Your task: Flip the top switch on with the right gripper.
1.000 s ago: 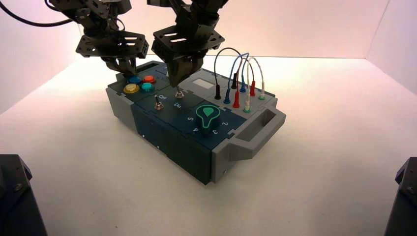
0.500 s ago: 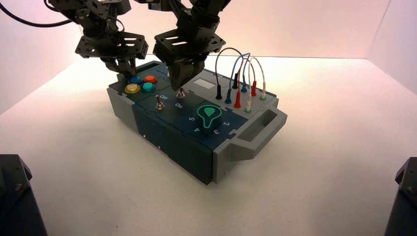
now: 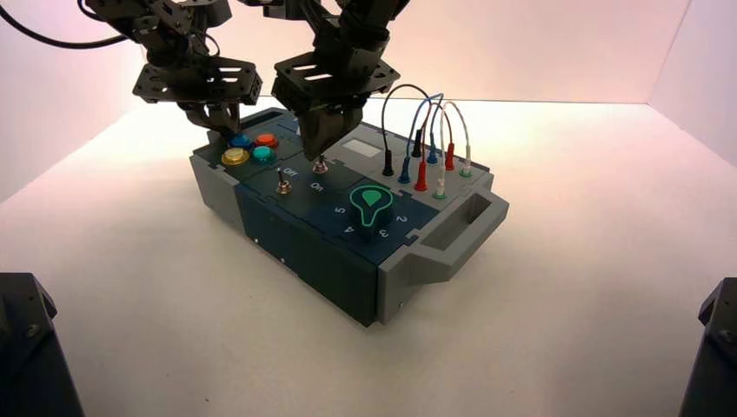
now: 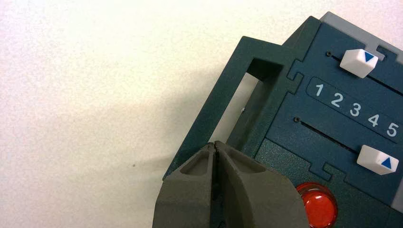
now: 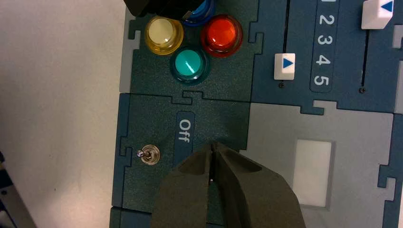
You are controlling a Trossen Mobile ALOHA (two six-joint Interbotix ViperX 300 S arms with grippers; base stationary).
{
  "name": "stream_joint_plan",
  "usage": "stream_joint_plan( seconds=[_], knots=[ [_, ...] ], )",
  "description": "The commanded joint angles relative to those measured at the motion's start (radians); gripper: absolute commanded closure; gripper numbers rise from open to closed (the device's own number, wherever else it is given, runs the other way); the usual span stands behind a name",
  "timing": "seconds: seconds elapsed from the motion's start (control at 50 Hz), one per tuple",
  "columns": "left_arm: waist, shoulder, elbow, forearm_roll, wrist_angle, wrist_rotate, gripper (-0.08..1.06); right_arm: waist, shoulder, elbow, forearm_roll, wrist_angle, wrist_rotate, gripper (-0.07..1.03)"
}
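Note:
The top switch (image 3: 320, 164) is a tiny silver toggle on the dark box (image 3: 304, 254), between the coloured buttons and the green dial (image 3: 371, 201). My right gripper (image 3: 318, 149) hangs straight over it, fingers shut, tips touching or just above the lever. In the right wrist view the shut fingers (image 5: 190, 190) cover the switch. Only a small silver glint (image 5: 210, 180) shows in the slit between them, beside the "Off" lettering (image 5: 185, 130). The second toggle (image 5: 149, 155) stands free to one side. My left gripper (image 3: 222, 130) is shut and idle above the box's far corner.
Yellow (image 5: 164, 34), teal (image 5: 190, 65) and red (image 5: 221, 34) push buttons sit near the switches. White slider knobs (image 5: 284, 66) run along numbered slots. Plugged wires (image 3: 426, 130) arch up to the right of my right gripper. The box's grey handle (image 3: 452, 230) faces the front right.
The box has shifted a little to the right under my right gripper's tip. Both arms have stayed almost where they were.

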Motion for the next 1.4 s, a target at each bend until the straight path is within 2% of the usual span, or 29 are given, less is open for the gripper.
stream_joint_plan(
  seconds=[0.02,0.2,0.4,0.82,1.0,1.16,1.4],
  knots=[
    [-0.002,-0.02,-0.008,-0.002,0.003,0.002,1.0,-0.017,-0.026,-0.003,-0.005,-0.005,-0.005,0.99],
    [0.002,-0.02,-0.009,0.0,0.003,0.002,1.0,-0.009,-0.043,-0.006,-0.005,-0.035,-0.005,0.99],
    [0.0,-0.021,-0.014,0.0,0.003,0.002,1.0,-0.009,-0.124,0.046,-0.005,-0.12,-0.006,0.99],
    [0.002,-0.02,-0.014,-0.002,0.005,0.002,1.0,-0.018,-0.178,0.092,-0.005,-0.198,-0.005,0.99],
    [0.002,-0.021,-0.012,0.0,0.005,0.002,1.0,-0.061,-0.224,0.138,-0.003,-0.232,0.0,0.99],
    [0.002,-0.023,-0.014,0.0,0.005,0.002,1.0,-0.121,-0.281,0.198,0.002,-0.281,0.015,0.99],
    [0.002,-0.037,-0.008,-0.002,-0.008,0.003,1.0,-0.129,-0.348,0.261,0.003,-0.38,0.017,0.99]
  ],
)
